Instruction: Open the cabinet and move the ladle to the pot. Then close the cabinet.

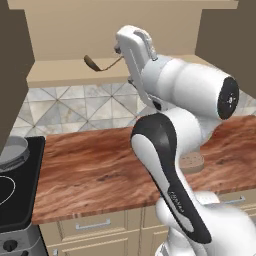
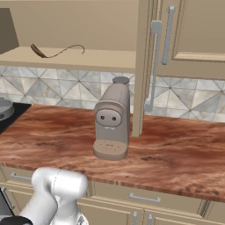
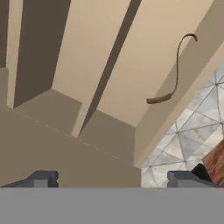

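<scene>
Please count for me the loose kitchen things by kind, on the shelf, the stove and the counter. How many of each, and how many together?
Ladle, on the open cabinet shelf: 1
Pot, on the stove: 1
Coffee machine, on the counter: 1
Total: 3

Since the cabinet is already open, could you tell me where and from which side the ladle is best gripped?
Probably at mid-handle. The ladle lies flat on the cabinet shelf, its thin curved handle running along the shelf and its bowl at the left end in the base views. The open gripper could come in from the front, above the shelf, with its fingers straddling the handle across its width.
</scene>
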Robot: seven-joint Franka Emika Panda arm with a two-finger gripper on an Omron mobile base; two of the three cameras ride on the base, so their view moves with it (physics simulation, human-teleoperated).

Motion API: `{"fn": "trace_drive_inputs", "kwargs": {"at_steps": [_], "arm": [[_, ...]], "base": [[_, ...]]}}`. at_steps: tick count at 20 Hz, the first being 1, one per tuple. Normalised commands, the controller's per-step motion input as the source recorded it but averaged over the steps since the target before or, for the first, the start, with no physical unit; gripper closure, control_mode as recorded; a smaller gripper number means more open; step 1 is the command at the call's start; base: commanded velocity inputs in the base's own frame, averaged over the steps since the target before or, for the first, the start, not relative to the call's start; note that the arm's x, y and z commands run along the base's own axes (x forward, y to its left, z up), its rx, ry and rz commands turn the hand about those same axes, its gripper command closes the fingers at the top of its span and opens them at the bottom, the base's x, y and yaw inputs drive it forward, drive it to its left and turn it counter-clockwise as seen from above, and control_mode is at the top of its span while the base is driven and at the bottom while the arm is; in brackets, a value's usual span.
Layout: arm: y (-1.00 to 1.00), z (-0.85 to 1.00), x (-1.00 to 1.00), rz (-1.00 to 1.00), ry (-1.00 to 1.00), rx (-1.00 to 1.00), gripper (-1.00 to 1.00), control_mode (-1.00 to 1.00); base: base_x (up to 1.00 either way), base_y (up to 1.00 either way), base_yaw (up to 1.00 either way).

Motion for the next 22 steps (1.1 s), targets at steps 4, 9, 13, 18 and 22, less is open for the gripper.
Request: {"fn": "trace_drive_inputs", "kwargs": {"at_steps": [4,9,13,18,22], "arm": [[-0.03,0.17,0.31,-0.25,0.31,-0.02,-1.00,-1.00],[-0.36,-0.01,0.03,-0.18,-0.09,-0.20,-1.00,-1.00],[-0.14,-0.03,-0.03,-0.12,-0.44,-0.38,-1.00,-1.00],[-0.02,-0.01,0.02,-0.13,-0.36,-0.30,-1.00,-1.00],[0.00,0.00,0.33,-0.07,0.07,0.02,-1.00,-1.00]], "base": [[0.00,0.00,0.00],[0.00,0.00,0.00],[0.00,0.00,0.00],[0.00,0.00,0.00],[0.00,0.00,0.00]]}}
